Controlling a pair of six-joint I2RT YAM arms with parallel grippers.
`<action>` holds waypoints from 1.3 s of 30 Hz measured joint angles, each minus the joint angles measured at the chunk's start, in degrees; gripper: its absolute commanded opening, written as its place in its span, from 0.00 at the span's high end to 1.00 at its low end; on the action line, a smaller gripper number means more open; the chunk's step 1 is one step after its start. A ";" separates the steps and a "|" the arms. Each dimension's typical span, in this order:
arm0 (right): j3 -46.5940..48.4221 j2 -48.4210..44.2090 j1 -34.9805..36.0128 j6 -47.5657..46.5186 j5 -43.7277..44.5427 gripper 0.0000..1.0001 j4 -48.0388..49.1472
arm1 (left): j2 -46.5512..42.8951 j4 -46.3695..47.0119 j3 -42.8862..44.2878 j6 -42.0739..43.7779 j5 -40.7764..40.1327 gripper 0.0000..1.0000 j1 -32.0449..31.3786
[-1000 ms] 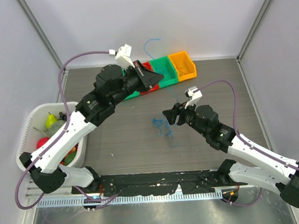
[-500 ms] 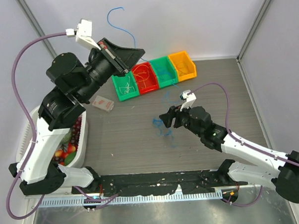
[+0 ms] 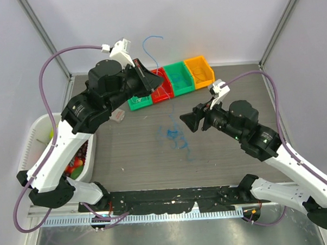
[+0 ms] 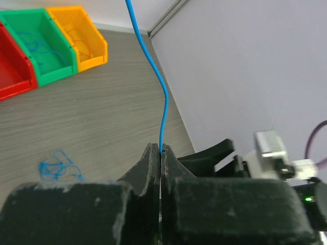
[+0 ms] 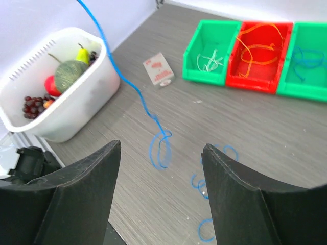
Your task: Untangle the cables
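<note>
**Desk:** Top external view, from the left. What stood where?

**Photographer:** A white basket [image 3: 31, 140] of fruit sat at the left edge of the table [image 3: 132, 151]. The left gripper [image 3: 160, 78] hung over the far row of bins, its jaws pressed together on a blue cable [image 4: 165, 104]. The cable's free end curled up against the back wall.

**Desk:** And the bins?

**Photographer:** Whitish strands [image 5: 210, 60] lay in the first green bin [image 3: 140, 102] and orange strands [image 5: 255, 48] in the red bin [image 3: 162, 91]. Beyond those came a second green bin [image 3: 179, 79] holding blue wire, then an orange bin [image 3: 200, 71].

**Desk:** Mid-table?

**Photographer:** A loose blue tangle [image 3: 174, 135] lay there. In the right wrist view, the pinched cable ran down to a loop hanging in the air.

**Desk:** The other arm?

**Photographer:** The right gripper [image 3: 188, 121] hovered just right of the tangle, with its jaws spread wide and holding nothing.
</note>
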 measured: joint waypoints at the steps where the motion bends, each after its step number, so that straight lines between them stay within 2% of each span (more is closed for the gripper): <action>1: 1.11 0.17 -0.02 -0.42 -0.28 0.31 -0.17 | -0.11 -0.09 -0.50 -0.02 0.04 1.00 0.00; 8: 8.61 7.93 -0.04 -2.82 -9.44 0.38 0.79 | -1.36 -1.40 -2.78 -0.26 1.70 1.00 0.00; 16: 7.82 10.10 -0.04 -3.04 -14.62 0.61 3.02 | -3.89 -1.33 -4.92 -1.33 3.61 1.00 0.00; 18: 6.97 10.01 -0.04 -2.62 -15.93 0.71 4.44 | -4.11 -1.25 -5.01 -1.55 4.00 1.00 0.00; 19: 6.51 9.99 -0.04 -2.38 -16.52 0.81 5.09 | -4.13 -1.18 -5.03 -1.62 4.13 1.00 0.00; 20: 6.08 9.97 -0.04 -2.08 -17.09 0.86 5.55 | -4.15 -1.16 -5.03 -1.66 4.26 1.00 0.00; 21: 5.77 9.97 -0.04 -2.01 -17.44 0.98 5.86 | -4.15 -1.14 -5.11 -1.68 4.28 1.00 0.00; 25: 4.37 9.01 -0.04 -0.81 -17.81 0.99 6.58 | -4.52 -1.25 -6.34 -1.60 3.54 1.00 0.00; 30: 3.28 3.34 -0.04 -0.33 -18.38 0.99 7.89 | -4.94 -1.29 -11.91 -1.55 4.59 1.00 1.33; 33: 2.84 -1.03 -0.04 -0.22 -18.27 0.99 11.34 | -4.31 1.16 -19.37 -1.81 10.34 1.00 2.32; 37: 0.33 -3.28 -0.07 -0.37 -16.61 0.99 12.07 | -3.19 11.91 -30.27 -5.68 22.03 1.00 0.98; 38: -0.22 -3.28 -0.04 -0.35 -16.31 0.99 11.98 | -3.26 14.73 -32.92 -6.69 24.02 0.98 1.09; 39: -0.96 -3.28 -0.04 -0.37 -15.80 0.99 11.96 | -3.32 17.49 -35.34 -7.80 25.64 0.92 1.31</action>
